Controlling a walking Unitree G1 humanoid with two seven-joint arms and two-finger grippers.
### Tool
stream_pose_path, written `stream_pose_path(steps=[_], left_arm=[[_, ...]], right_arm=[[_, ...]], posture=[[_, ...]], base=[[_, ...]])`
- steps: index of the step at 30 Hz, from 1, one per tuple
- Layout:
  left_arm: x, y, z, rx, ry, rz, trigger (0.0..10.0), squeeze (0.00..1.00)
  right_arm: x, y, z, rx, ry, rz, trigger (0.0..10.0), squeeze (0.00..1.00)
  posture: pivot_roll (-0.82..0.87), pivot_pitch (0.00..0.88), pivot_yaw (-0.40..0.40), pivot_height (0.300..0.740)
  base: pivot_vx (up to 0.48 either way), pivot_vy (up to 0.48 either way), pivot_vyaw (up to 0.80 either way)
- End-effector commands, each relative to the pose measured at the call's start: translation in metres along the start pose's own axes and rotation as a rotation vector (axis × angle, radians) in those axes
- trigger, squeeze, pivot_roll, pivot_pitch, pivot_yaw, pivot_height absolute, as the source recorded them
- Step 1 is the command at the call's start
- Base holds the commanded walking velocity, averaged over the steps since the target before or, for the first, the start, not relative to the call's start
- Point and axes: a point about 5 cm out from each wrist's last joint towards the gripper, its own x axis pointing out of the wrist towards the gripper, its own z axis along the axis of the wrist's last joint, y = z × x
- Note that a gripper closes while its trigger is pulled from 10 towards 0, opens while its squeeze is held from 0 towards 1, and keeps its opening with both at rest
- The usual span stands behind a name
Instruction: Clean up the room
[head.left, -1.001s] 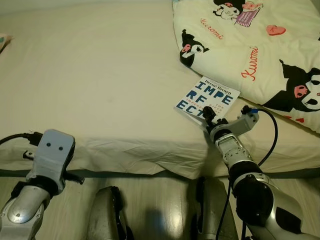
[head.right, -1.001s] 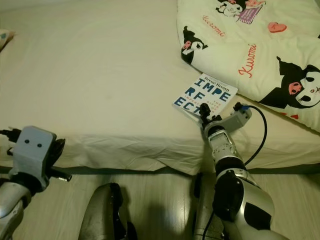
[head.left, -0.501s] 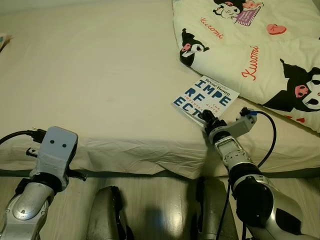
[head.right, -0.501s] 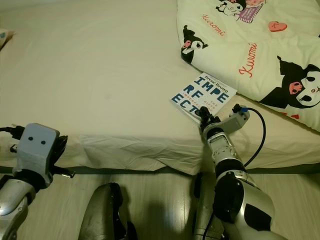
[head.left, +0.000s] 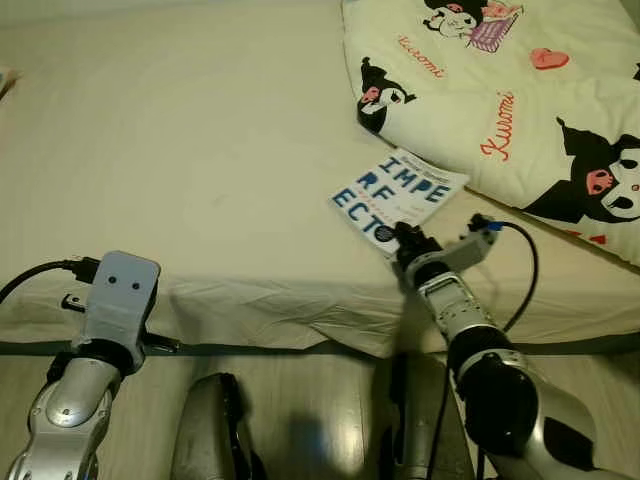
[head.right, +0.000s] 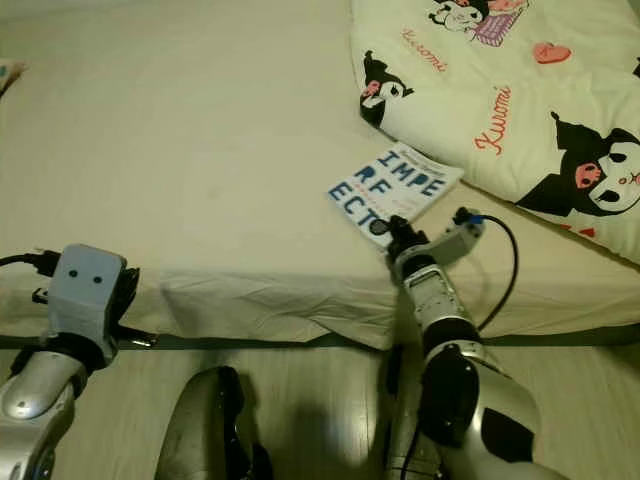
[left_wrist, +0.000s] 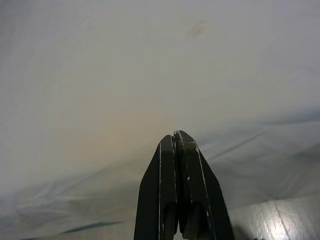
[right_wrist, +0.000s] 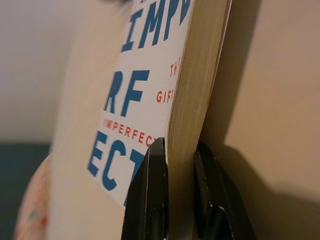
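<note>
A white book (head.left: 397, 193) with big blue letters lies on the cream bed sheet (head.left: 200, 150), just in front of a folded cartoon-print blanket (head.left: 500, 90). My right gripper (head.left: 398, 238) is shut on the book's near corner; the right wrist view shows one black finger (right_wrist: 150, 190) on the cover and the other under the page block of the book (right_wrist: 165, 85). My left gripper (left_wrist: 176, 145) is shut with nothing in it, pointing at the sheet that hangs over the bed's front edge; its arm (head.left: 110, 310) sits low at the left.
The bed's front edge (head.left: 280, 335) runs across the picture, with pale wood floor (head.left: 310, 410) below it. My two dark feet (head.left: 210, 430) stand on that floor close to the bed. The blanket covers the bed's far right part.
The book has slid and turned a little to the left with my right gripper holding its corner. The left arm has crept slightly to the right.
</note>
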Motion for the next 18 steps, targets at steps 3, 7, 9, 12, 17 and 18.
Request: stream_pose_path(steps=[3,7,9,12,17,18], left_arm=[[0.003,-0.002,-0.012,0.003,0.025,0.019,10.0,0.0],[0.01,-0.003,-0.015,0.001,0.029,0.026,10.0,0.0],[0.013,-0.003,-0.017,-0.004,0.033,0.03,10.0,0.0],[0.025,0.0,-0.024,-0.065,0.064,0.076,10.0,0.0],[0.036,0.002,-0.035,-0.254,0.129,0.09,10.0,0.0],[0.036,0.002,-0.035,-0.254,0.129,0.09,10.0,0.0]], right_arm=[[-0.001,0.011,-0.041,-0.018,0.193,0.12,0.0,0.0],[-0.002,0.022,-0.053,-0.104,0.297,0.243,0.0,0.0],[-0.003,0.025,-0.057,-0.154,0.343,0.3,0.0,0.0],[-0.014,0.029,-0.049,-0.308,0.389,0.424,0.0,0.0],[-0.044,0.04,-0.012,-0.523,0.387,0.548,0.0,0.0],[-0.044,0.04,-0.012,-0.523,0.387,0.548,0.0,0.0]], posture=[[0.07,0.326,0.048,0.515],[0.03,0.282,0.044,0.515],[0.02,0.279,0.044,0.515],[-0.01,0.228,0.054,0.515],[-0.05,0.187,0.065,0.515],[-0.05,0.187,0.065,0.515]], base=[[0.0,0.0,0.0],[0.0,0.0,0.0],[0.0,0.0,0.0],[0.0,0.0,0.0],[0.0,0.0,0.0],[0.0,0.0,0.0]])
